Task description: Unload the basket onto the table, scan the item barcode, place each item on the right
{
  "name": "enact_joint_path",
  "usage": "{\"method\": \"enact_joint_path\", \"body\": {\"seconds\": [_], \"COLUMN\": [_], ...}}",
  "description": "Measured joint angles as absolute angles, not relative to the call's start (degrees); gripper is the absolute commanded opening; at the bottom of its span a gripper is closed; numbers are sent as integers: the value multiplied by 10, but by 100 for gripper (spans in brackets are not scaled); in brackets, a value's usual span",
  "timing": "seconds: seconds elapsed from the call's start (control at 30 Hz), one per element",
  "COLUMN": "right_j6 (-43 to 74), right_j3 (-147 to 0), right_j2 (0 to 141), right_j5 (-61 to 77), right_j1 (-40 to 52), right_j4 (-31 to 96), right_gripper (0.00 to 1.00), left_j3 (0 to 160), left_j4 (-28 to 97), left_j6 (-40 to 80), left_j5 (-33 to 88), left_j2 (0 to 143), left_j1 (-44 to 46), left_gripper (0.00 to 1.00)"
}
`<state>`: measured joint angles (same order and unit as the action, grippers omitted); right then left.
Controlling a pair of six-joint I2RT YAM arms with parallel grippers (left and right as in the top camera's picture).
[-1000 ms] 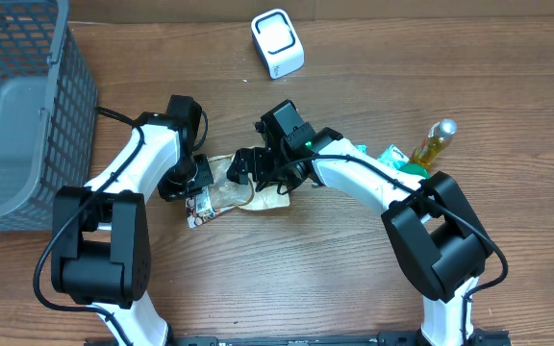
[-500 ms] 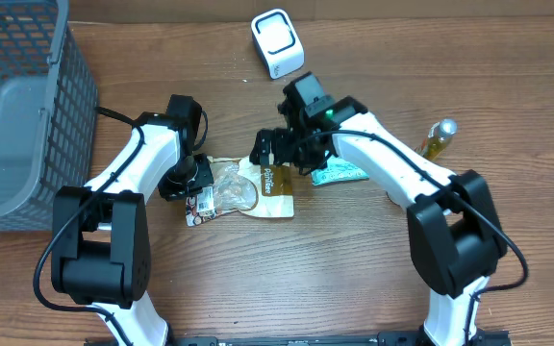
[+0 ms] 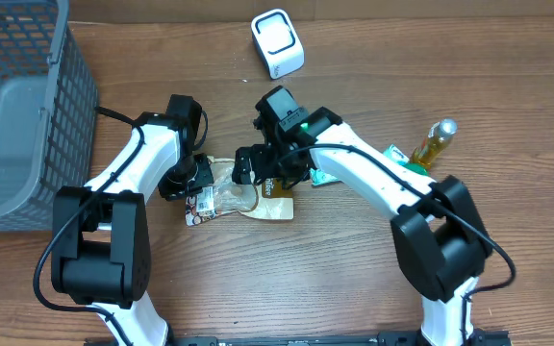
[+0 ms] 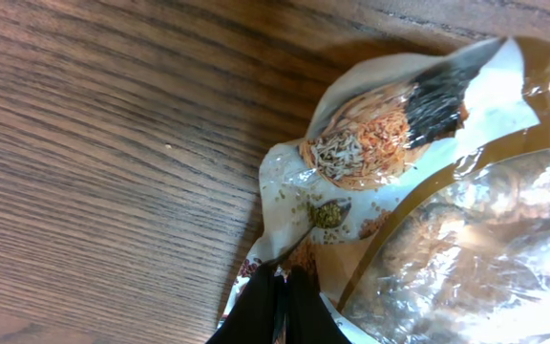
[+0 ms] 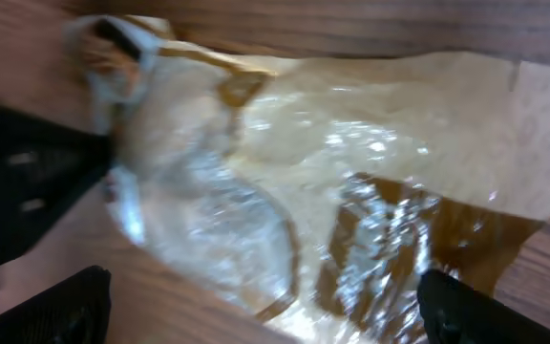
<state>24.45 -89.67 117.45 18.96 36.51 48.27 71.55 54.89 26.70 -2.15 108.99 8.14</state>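
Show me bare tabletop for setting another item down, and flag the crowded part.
Free: the near table strip between the arm bases, in front of the snack packet; the far right corner beyond the scanner and bottle. Crowded: the centre, where left end effector and right end effector meet at the packet.

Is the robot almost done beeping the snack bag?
Barely started. Done: the left fingers are pinched shut on a corner of the snack bag. In hand: the right fingers hang open just over the bag, which lies on the table. Left: lifting it, carrying it to the white scanner and showing its barcode.
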Motion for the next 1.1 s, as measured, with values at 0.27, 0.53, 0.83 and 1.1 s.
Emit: {"method": "enact_joint_path", "body": {"seconds": [0.27, 0.53, 0.83, 1.1], "right_j6": [268, 305, 322, 345], "right_j3": [-897, -897, -897, -897], "right_j2": [1189, 1189, 1203, 1225], "right_j5": [161, 157, 156, 159], "right_j1": [365, 365, 365, 365], "right_j4": [486, 489, 489, 482], "right_gripper": [92, 89, 90, 90], "left_j3": [715, 715, 715, 715], "left_j4": [548, 548, 547, 546], "left_j6": [267, 267, 267, 267], "left_j5": [-22, -22, -21, -20], "left_j2": [1090, 1090, 1090, 1090], "left_j1": [81, 81, 81, 81], "left_gripper": [4, 4, 4, 4]}}
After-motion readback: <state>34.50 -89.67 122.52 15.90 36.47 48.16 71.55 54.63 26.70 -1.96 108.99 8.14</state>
